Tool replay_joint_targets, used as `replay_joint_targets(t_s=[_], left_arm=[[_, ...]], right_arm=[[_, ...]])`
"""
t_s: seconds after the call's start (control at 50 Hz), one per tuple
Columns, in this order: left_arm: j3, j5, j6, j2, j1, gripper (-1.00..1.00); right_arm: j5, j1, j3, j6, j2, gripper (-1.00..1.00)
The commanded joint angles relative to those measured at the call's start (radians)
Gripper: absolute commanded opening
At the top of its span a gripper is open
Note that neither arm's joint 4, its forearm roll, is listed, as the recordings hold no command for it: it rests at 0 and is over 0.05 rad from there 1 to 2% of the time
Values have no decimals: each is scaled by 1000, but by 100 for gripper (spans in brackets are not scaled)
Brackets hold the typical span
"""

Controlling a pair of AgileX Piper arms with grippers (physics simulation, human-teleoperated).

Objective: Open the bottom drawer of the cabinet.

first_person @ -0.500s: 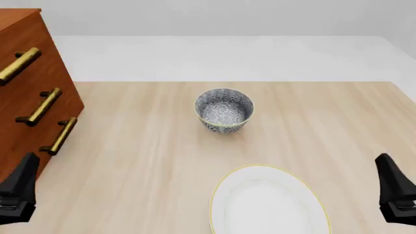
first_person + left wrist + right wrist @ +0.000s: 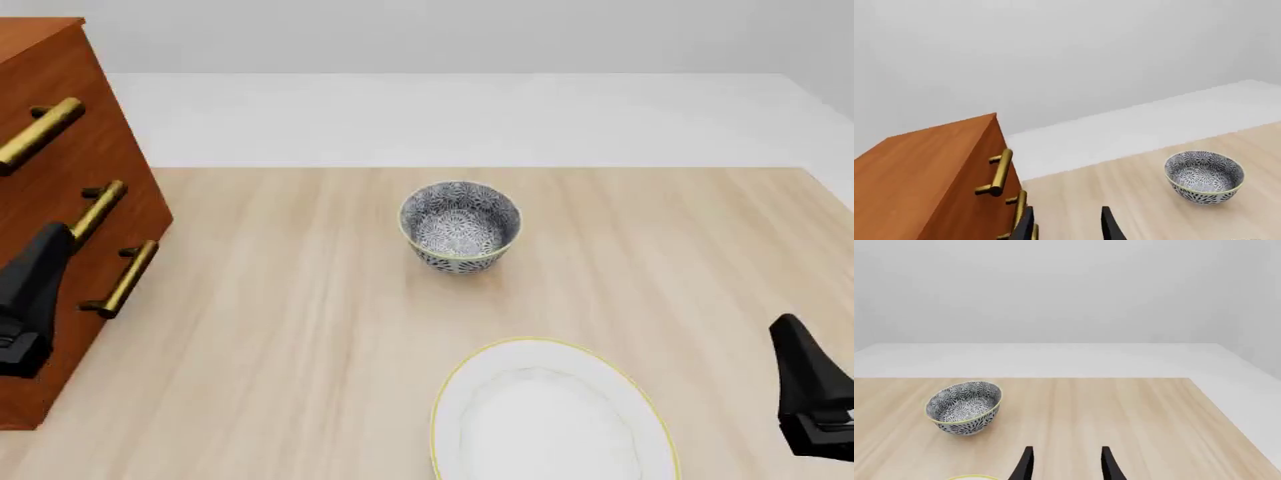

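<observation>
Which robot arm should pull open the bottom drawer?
The left one. The left gripper is right in front of the cabinet, beside the bottom drawer. The right gripper is far across the table.

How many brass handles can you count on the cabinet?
3, stacked on the cabinet front at the table's left: the top handle, the middle handle, partly behind the left hand, and the bottom drawer's handle. None seems hidden.

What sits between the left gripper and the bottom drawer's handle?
Nothing: in the front view the left gripper hangs just beside the bottom drawer handle, only cabinet front behind.
</observation>
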Motion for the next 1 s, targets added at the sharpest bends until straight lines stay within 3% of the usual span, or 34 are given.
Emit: replay_joint_targets(t_s=[0.02, 0.04, 0.08, 0.22, 0.3, 0.34, 0.38, 0.44, 0.48, 0.52, 0.62, 0.66, 0.74, 0.78, 0.82, 1.0], left_arm=[[-134, 25, 139, 126, -50, 100], [-130, 14, 222, 166, -58, 100], [-144, 28, 225, 163, -79, 100], [-155, 55, 357, 203, -102, 100], [-99, 27, 456, 203, -113, 100], [-85, 23, 467, 210, -102, 100], [-35, -14, 539, 202, -118, 100], [-22, -14, 543, 210, -110, 100], [32, -63, 622, 201, -131, 100], [21, -48, 601, 215, -120, 100], [93, -113, 709, 228, -121, 100], [93, -111, 696, 231, -117, 100], [131, -152, 755, 251, -116, 100], [122, -141, 736, 264, -104, 100], [151, -176, 780, 278, -104, 100], [183, -211, 816, 306, -95, 100]], right_arm=[[0, 0, 0, 0, 0, 100], [0, 0, 0, 0, 1, 100], [0, 0, 0, 0, 1, 100], [0, 0, 0, 0, 0, 100], [0, 0, 0, 0, 1, 100], [0, 0, 0, 0, 1, 100], [0, 0, 0, 0, 0, 100], [0, 0, 0, 0, 1, 100], [0, 0, 0, 0, 0, 100], [0, 0, 0, 0, 0, 100], [0, 0, 0, 0, 0, 100], [0, 0, 0, 0, 0, 100], [0, 0, 0, 0, 1, 100], [0, 0, 0, 0, 1, 100], [0, 0, 0, 0, 0, 100], [0, 0, 0, 0, 0, 100]])
